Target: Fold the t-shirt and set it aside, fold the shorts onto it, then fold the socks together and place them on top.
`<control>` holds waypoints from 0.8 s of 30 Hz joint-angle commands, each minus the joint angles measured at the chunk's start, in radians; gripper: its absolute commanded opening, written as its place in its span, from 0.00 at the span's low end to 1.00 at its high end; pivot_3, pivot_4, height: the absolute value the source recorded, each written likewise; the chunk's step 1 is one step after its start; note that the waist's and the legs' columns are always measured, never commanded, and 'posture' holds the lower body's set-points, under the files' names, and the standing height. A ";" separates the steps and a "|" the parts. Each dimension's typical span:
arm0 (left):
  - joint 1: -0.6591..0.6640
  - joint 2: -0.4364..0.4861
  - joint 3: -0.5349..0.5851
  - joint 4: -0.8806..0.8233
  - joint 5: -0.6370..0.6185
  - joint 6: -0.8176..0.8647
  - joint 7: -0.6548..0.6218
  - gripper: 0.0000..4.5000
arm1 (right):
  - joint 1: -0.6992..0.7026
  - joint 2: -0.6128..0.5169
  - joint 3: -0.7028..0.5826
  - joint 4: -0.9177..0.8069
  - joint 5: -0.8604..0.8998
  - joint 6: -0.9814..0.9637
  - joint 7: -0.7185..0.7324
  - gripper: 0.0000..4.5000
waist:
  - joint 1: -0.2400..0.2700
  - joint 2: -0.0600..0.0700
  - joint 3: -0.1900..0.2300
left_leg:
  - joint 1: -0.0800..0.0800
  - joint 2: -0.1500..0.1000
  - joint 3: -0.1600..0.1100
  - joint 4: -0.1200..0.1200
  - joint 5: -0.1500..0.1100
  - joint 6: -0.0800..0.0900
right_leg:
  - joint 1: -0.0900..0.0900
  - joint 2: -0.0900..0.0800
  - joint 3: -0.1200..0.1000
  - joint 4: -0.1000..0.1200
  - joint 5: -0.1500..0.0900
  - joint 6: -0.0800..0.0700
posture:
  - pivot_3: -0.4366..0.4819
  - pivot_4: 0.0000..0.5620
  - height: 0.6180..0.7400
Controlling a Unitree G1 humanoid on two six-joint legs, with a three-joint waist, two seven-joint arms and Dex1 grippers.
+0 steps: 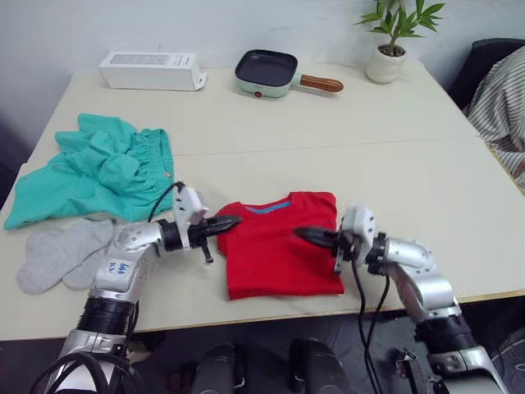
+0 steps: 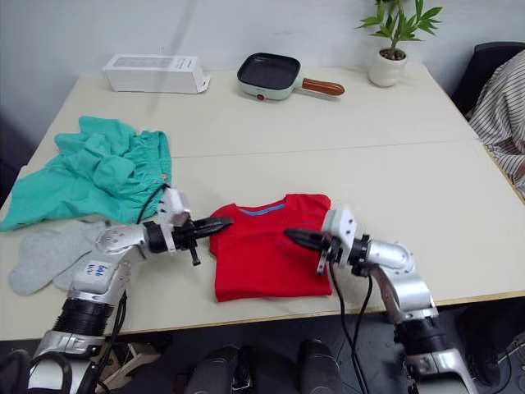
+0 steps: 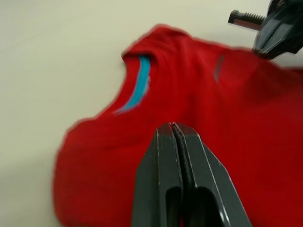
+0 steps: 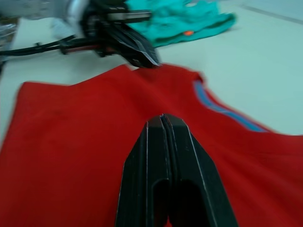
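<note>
The t-shirt [image 1: 283, 245] lay folded near the table's [image 1: 410, 172] front edge, shorts [image 1: 98, 168] and socks [image 1: 57, 250] by its left edge. In the left wrist view, the left gripper [image 3: 173, 130] was pinched shut, empty, above red cloth. The right wrist view had the right gripper [image 4: 163, 118] closed and empty too. I'd guess setting the shirt aside comes next.

The striped-sleeved person [image 1: 502, 98] far beyond the right gripper [image 1: 305, 235] is cut off at the edge. The light grey knit socks [image 1: 57, 250] lie partly hidden behind the left arm.

folded t-shirt [image 1: 279, 246], shorts [image 1: 102, 168], socks [image 1: 57, 250]
</note>
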 commanded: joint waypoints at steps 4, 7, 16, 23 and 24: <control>-0.048 -0.045 -0.047 0.072 0.090 -0.051 0.023 0.01 | 0.073 -0.045 0.030 -0.016 -0.071 -0.074 0.039 0.00 | 0.006 0.000 0.000 | 0.000 0.000 -0.001 0.000 0.000 0.000 | 0.000 -0.004 0.000 -0.003 0.000 0.001 | 0.48 0.27 1.00; -0.089 -0.075 -0.041 0.148 0.143 -0.087 0.095 0.01 | 0.094 -0.060 0.031 0.002 -0.086 -0.084 0.044 0.00 | 0.004 0.000 0.000 | 0.000 0.000 -0.001 0.000 0.000 0.000 | 0.000 -0.005 0.000 -0.003 0.000 0.000 | 0.48 0.27 1.00; -0.308 -0.105 -0.003 0.549 0.297 -0.338 0.354 0.01 | 0.147 -0.098 0.040 -0.003 -0.095 -0.082 0.062 0.00 | 0.020 -0.008 -0.005 | 0.002 0.001 -0.001 0.001 0.000 -0.001 | 0.001 -0.006 0.000 -0.003 0.000 0.000 | 0.48 0.27 1.00; -0.348 -0.124 0.101 0.583 0.154 -0.543 0.224 0.01 | 0.169 -0.093 0.012 -0.055 -0.038 -0.042 0.058 0.00 | 0.023 -0.009 -0.005 | 0.001 0.001 -0.002 0.000 -0.001 -0.001 | 0.001 -0.006 -0.001 -0.003 0.000 0.000 | 0.48 0.27 1.00; -0.335 -0.125 0.110 0.543 0.113 -0.542 0.163 0.01 | 0.168 -0.088 0.002 -0.079 -0.012 -0.020 0.056 0.00 | 0.024 -0.009 -0.005 | 0.000 0.001 -0.001 0.000 -0.002 0.000 | 0.001 -0.006 -0.001 -0.003 0.000 0.000 | 0.48 0.27 1.00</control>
